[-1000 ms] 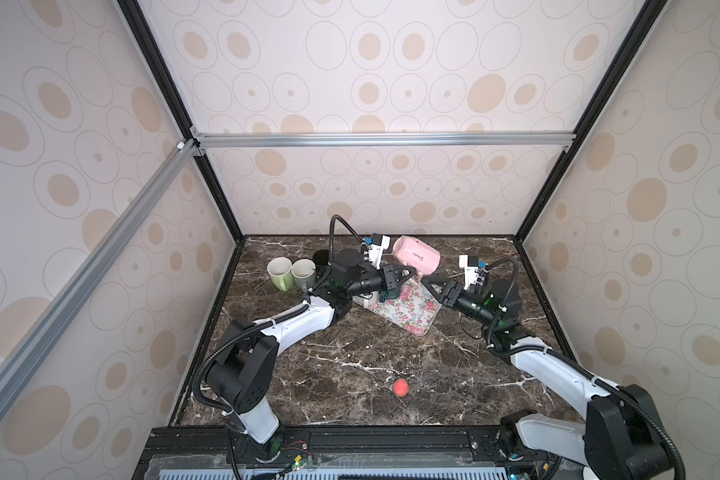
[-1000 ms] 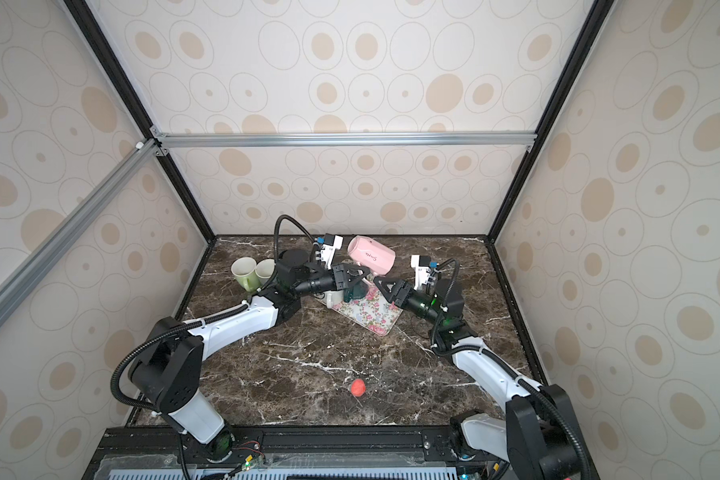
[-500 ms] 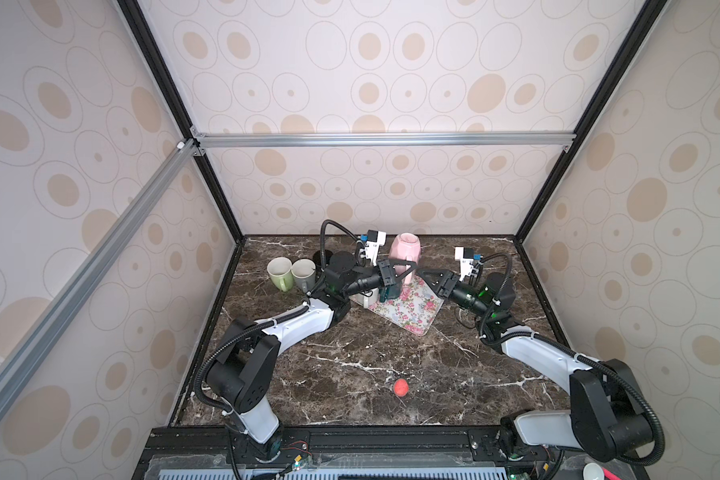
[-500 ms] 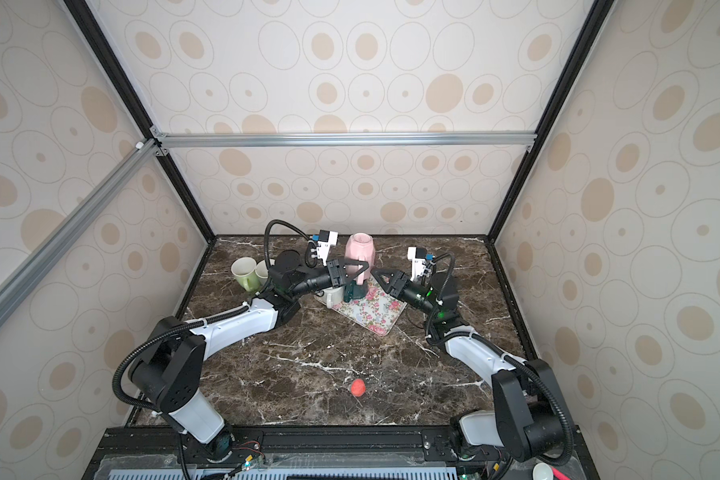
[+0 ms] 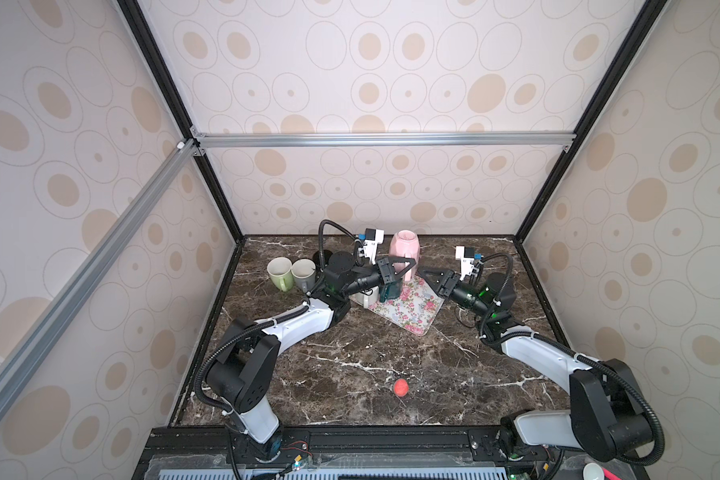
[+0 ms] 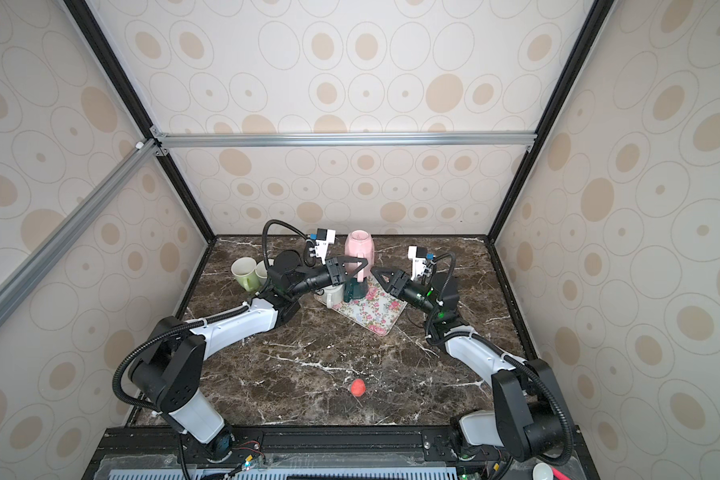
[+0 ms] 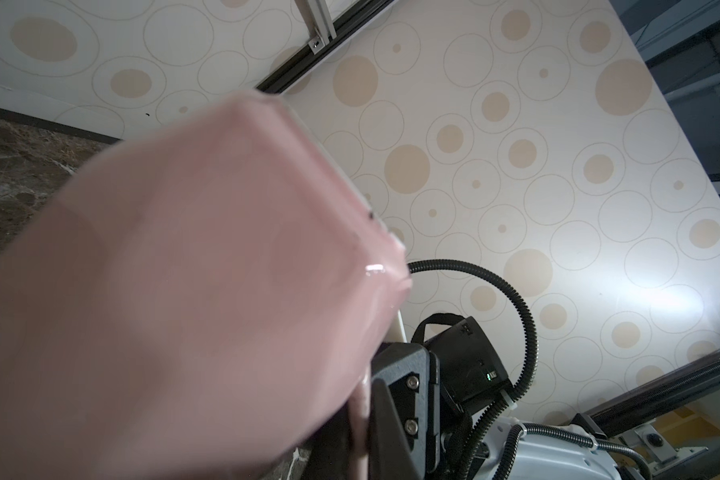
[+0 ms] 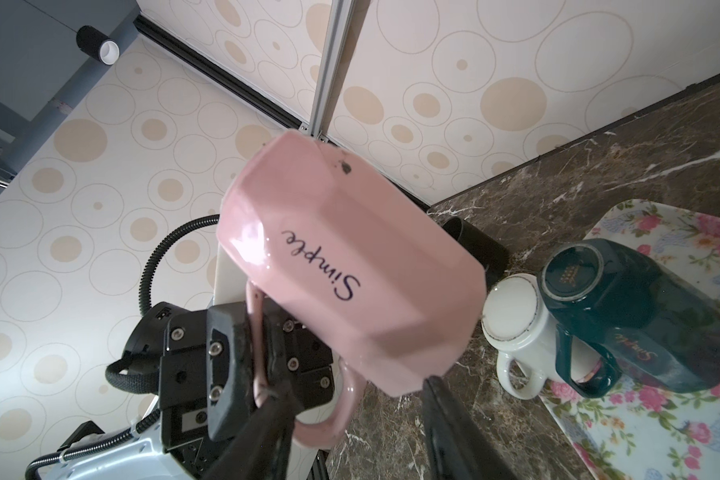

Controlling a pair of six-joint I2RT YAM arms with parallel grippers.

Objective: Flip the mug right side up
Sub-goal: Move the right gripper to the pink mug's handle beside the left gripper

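The pink mug (image 5: 404, 247) (image 6: 359, 247) hangs in the air at the back of the table, base up and mouth down. It fills the left wrist view (image 7: 184, 291). My left gripper (image 5: 410, 266) (image 6: 364, 266) (image 7: 360, 424) is shut on the mug's handle, and the right wrist view shows the clamp (image 8: 258, 345). The word "Simple" on the mug (image 8: 350, 270) faces that camera. My right gripper (image 5: 422, 272) (image 6: 375, 272) (image 8: 352, 388) is open right beside the mug's mouth end. The handle loop and lower rim sit just beyond its fingertips.
A floral tray (image 5: 408, 311) (image 6: 371, 311) (image 8: 641, 415) lies below the mug. A dark green mug (image 5: 389, 291) (image 8: 641, 311) and a white mug (image 6: 333, 295) (image 8: 512, 324) stand at its left edge. A green mug (image 5: 279, 270) and a grey mug (image 5: 303, 272) stand at the left. A red ball (image 5: 401, 387) lies near the front.
The pink mug has swung from lying sideways in my left gripper to base up. My right gripper has barely moved.
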